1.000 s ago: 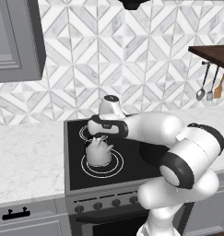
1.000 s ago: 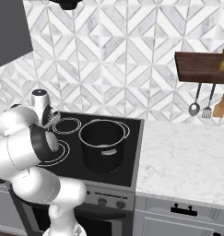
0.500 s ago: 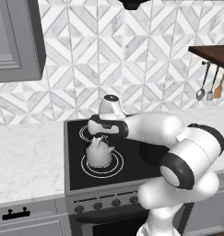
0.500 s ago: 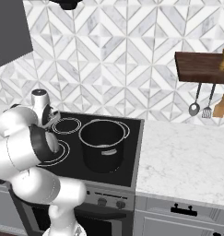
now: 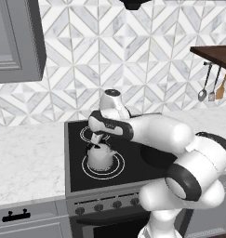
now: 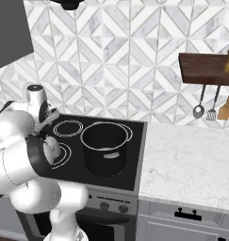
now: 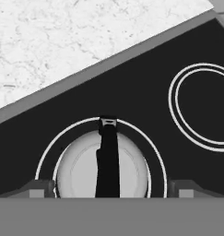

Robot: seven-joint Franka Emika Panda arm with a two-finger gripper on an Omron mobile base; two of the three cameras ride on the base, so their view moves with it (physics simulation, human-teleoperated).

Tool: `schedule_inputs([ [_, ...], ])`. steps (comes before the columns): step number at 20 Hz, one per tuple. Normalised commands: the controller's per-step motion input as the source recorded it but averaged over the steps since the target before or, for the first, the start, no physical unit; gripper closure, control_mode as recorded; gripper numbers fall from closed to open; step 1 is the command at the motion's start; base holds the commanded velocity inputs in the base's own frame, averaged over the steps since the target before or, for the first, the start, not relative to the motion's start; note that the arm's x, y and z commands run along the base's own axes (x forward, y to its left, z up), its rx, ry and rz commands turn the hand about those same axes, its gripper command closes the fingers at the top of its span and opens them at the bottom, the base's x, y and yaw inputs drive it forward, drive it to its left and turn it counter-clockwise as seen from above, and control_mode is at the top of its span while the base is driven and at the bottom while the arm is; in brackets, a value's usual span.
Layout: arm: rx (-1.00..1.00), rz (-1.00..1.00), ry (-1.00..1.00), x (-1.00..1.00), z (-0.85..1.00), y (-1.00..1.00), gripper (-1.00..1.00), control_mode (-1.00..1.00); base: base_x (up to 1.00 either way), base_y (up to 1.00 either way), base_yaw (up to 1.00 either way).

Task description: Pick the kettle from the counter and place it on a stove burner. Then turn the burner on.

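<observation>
Opening wide, the gripper [image 7: 109, 189] is now straddling the kettle [image 7: 102, 168] sitting directly below on the stove burner [image 7: 132, 129], gripping nothing.

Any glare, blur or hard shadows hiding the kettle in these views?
Left base view: flat even light, small silver-grey kettle sharp, no glare on black glass cooktop. Right base view: white arm covers most of it. Hand view: crisp, kettle cut by the bottom edge, between open gripper tips.
</observation>
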Motion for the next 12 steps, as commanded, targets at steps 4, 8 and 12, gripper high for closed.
schedule_inputs([
  [4,-0.08,0.03,-0.05,-0.99,0.32,0.63,-1.0,-1.0,0.0,0.0,0.0],
  [8,-0.24,0.02,-0.13,-1.0,-0.34,0.87,-1.0,-1.0,0.0,0.0,0.0],
  [12,-0.27,0.0,-0.12,-1.0,-0.99,0.86,-1.0,-1.0,0.0,0.0,0.0],
])
